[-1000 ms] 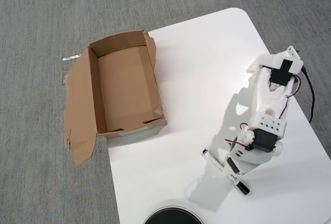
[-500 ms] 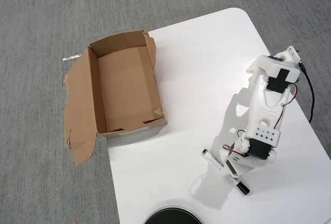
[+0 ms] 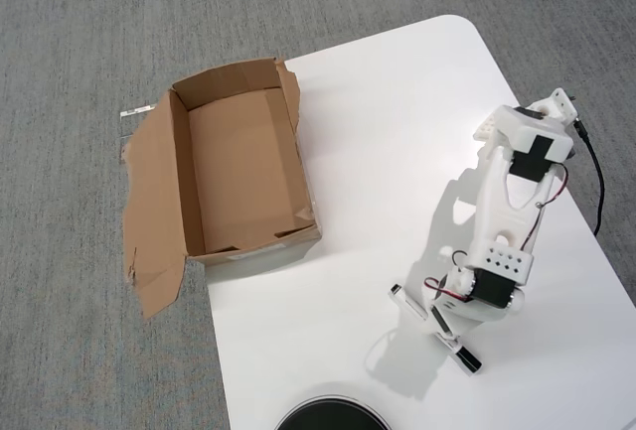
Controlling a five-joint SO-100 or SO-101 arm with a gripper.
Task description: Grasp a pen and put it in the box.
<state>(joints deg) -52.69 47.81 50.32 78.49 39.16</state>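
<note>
- Grey carpet (image 3: 89,33) fills the left and far part of the overhead view, and a white table (image 3: 397,112) with a rounded far corner takes up the right side.
- My arm (image 3: 512,202) is white with black servo blocks and thin red and black wires; it reaches from the table's right edge down toward the near side.
- My pincer (image 3: 442,326) sits low over the tabletop at the near right, directly above the middle of the pen (image 3: 407,303).
- That pen lies flat and slanted on the table: its white end pokes out to the left of my pincer, and its black end shows on the near right side.
- My pincer's body hides the pen's middle, so I cannot tell whether my jaws are spread around it or closed on it.
- My shadow falls on the table just near and left of the pen.
- Well apart to the left stands the box (image 3: 243,167), brown cardboard and open on top, at the table's left edge, its torn flap sticking out above the carpet.
- At the near edge a dark round object (image 3: 333,418) is cut off by the frame.
</note>
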